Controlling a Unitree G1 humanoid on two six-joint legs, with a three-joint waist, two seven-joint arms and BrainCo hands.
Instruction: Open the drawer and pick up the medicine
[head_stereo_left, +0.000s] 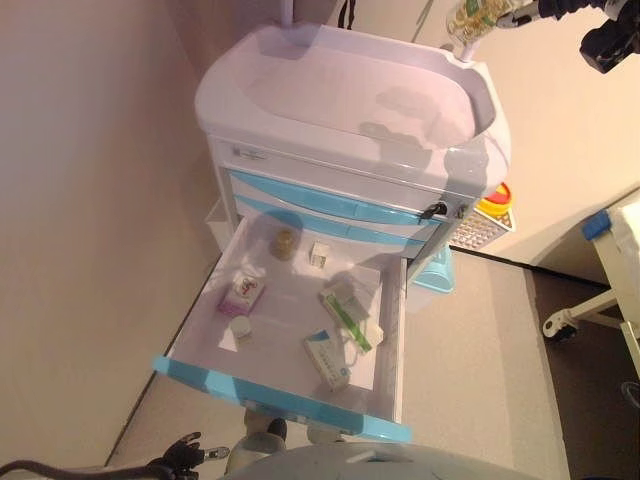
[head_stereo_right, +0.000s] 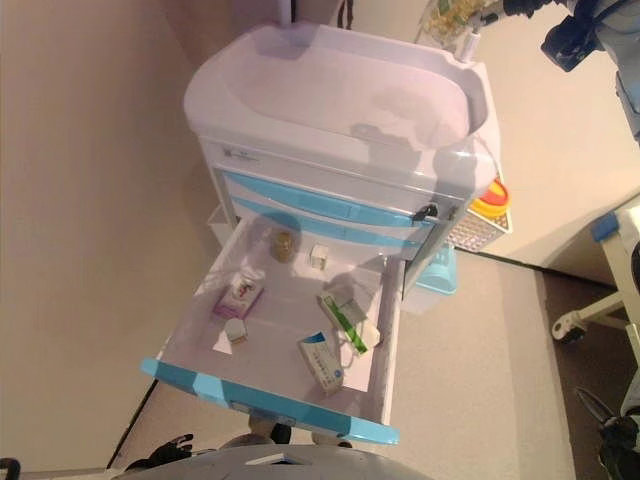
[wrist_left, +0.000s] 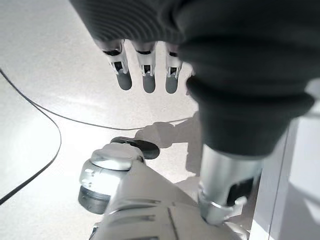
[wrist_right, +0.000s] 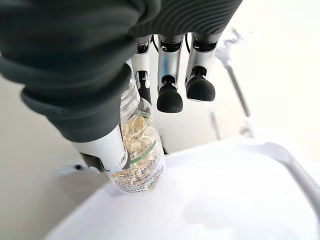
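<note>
I have the medicine bottle (wrist_right: 137, 150) pinched in my right hand (wrist_right: 165, 75), thumb on one side and at least 1 finger on the other, held above the far right corner of the cart's top tray (head_stereo_left: 300, 100). From the head camera the bottle (head_stereo_left: 470, 20) sits right at the top edge of view, so I can barely watch it. My left hand (wrist_left: 145, 75) hangs low near the floor, fingers straight and holding nothing.

My main worry is the grip. It looks like a pinch high on a smooth, clear bottle, and 2 fingers stand off it, so a quick wrist turn could let it slip or rotate out. A drop here would probably land in the tray, or bounce off the raised rim to the floor on the far side.

The drawer (head_stereo_left: 285, 395) is pulled fully out toward me, with boxes (head_stereo_left: 330, 360) and small jars (head_stereo_left: 285, 243) inside. If I step or lean forward I could knock its blue front and shove the cart.
</note>
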